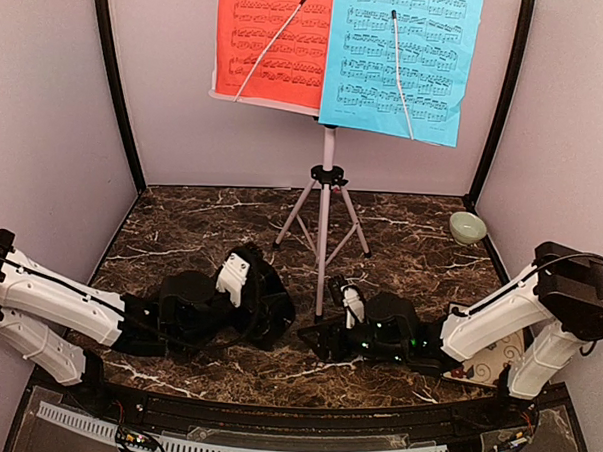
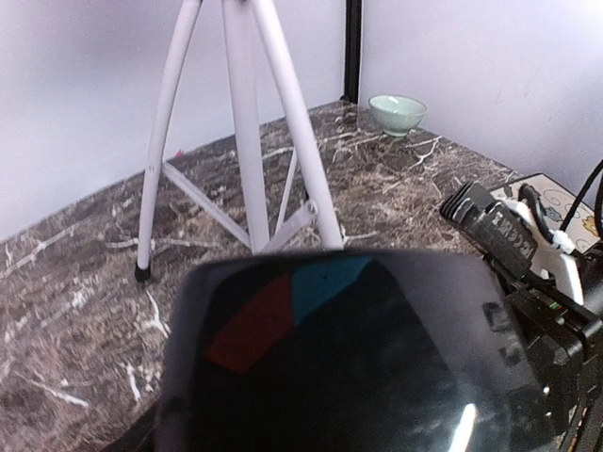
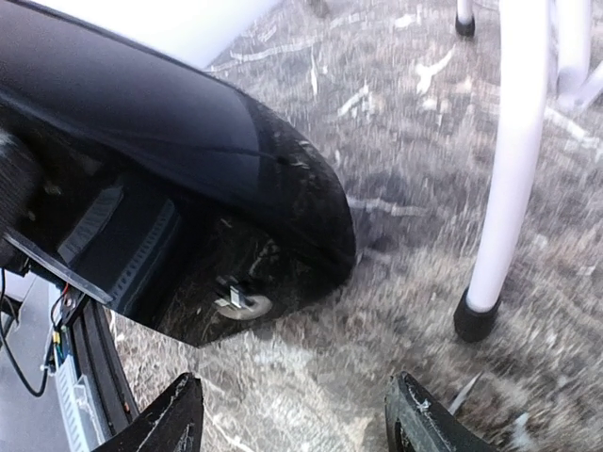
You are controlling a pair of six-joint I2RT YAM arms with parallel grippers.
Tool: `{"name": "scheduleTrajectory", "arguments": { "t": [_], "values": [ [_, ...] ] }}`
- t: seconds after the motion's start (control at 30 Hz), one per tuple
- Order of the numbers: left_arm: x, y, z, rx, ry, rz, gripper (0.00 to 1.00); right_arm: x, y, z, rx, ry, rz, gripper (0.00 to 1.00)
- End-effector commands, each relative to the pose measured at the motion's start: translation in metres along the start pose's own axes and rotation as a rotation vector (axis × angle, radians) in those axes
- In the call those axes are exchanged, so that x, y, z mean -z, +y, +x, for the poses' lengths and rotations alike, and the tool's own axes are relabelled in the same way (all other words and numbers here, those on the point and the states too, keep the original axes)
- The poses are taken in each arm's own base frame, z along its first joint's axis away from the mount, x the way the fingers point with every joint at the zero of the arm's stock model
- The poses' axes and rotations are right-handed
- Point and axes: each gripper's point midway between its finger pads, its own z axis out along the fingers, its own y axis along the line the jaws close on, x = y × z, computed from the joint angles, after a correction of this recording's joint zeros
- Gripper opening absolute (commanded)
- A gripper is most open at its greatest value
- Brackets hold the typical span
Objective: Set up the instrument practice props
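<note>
Right claw (image 3: pixel 294 407) gapes near upright music stand (image 1: pixel 327 172).

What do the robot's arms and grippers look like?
The left arm and right arm have white shells, black joints and thin black cables. Small green lights glow near the right wrist. The right gripper has two black fingers.
</note>
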Motion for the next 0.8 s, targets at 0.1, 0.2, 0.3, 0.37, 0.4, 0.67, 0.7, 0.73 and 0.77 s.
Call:
{"name": "scheduleTrajectory", "arguments": {
  "t": [0.1, 0.2, 0.3, 0.37, 0.4, 0.67, 0.7, 0.73, 0.77],
  "values": [
    [0.029, -0.010, -0.119, -0.222, -0.247, 0.004, 0.07, 0.021, 0.017, -0.054, 0.141, -0.213, 0.022, 0.67],
    [0.035, -0.010, -0.140, -0.285, -0.252, -0.021, 0.05, 0.030, 0.020, -0.070, 0.249, -0.286, 0.075, 0.67],
    [0.039, -0.009, -0.161, -0.315, -0.244, -0.048, 0.04, 0.038, 0.025, -0.090, 0.367, -0.362, 0.145, 0.64],
    [0.038, -0.008, -0.168, -0.331, -0.218, -0.069, 0.03, 0.040, 0.026, -0.101, 0.435, -0.398, 0.196, 0.62],
    [0.038, -0.008, -0.170, -0.335, -0.204, -0.081, 0.02, 0.041, 0.024, -0.106, 0.479, -0.410, 0.237, 0.61],
    [0.033, 0.001, -0.181, -0.298, -0.065, -0.190, 0.00, 0.030, 0.032, -0.125, 0.652, -0.468, 0.397, 0.58],
    [0.033, 0.001, -0.182, -0.292, -0.049, -0.204, 0.00, 0.027, 0.035, -0.127, 0.662, -0.475, 0.405, 0.57],
    [0.032, 0.003, -0.182, -0.285, -0.033, -0.218, 0.00, 0.025, 0.036, -0.129, 0.674, -0.482, 0.416, 0.57],
    [0.032, 0.003, -0.183, -0.289, -0.017, -0.230, 0.00, 0.024, 0.039, -0.131, 0.684, -0.493, 0.422, 0.56]
  ]
}}
